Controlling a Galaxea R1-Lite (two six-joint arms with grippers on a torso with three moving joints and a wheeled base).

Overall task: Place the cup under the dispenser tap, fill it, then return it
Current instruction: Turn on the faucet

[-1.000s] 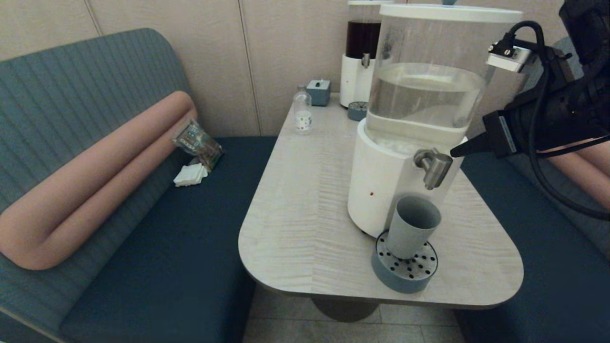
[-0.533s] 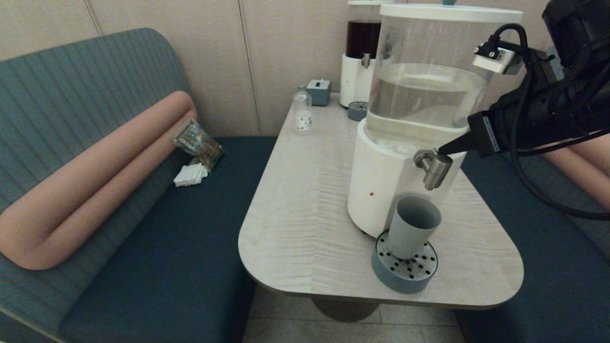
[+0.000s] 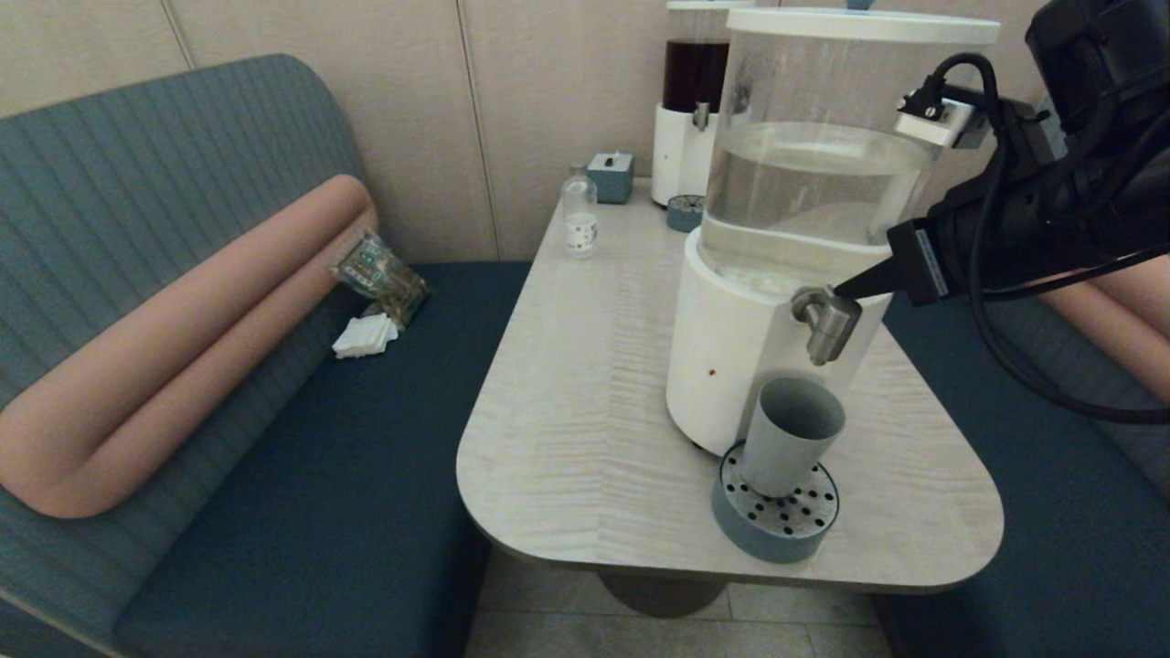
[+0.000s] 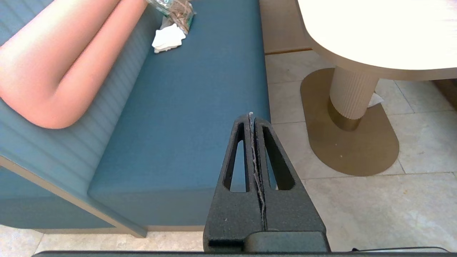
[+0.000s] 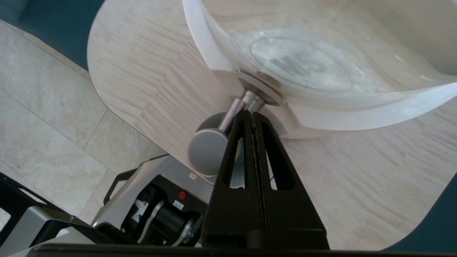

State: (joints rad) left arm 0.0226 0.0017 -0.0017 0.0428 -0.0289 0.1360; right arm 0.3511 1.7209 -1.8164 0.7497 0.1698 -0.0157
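The grey-blue cup (image 3: 788, 446) stands upright on the round perforated drip tray (image 3: 775, 521), directly below the brushed-steel dispenser tap (image 3: 829, 322) of the big clear-tank dispenser (image 3: 804, 210). My right gripper (image 3: 843, 290) is shut, empty, its tip touching the tap's top from the right side. In the right wrist view the shut tip (image 5: 252, 114) meets the tap's steel stem (image 5: 238, 107). My left gripper (image 4: 251, 117) is shut and parked low over the bench seat and floor, outside the head view.
A smaller dark-liquid dispenser (image 3: 693, 110), a clear small bottle (image 3: 579, 219) and a small blue box (image 3: 611, 175) stand at the table's far end. Blue benches (image 3: 347, 475) flank the table (image 3: 585, 402); a packet (image 3: 378, 274) and napkins (image 3: 366, 336) lie on the left one.
My right gripper has moved slightly leftward, its shut tip at the tap's top. The cup has not moved.
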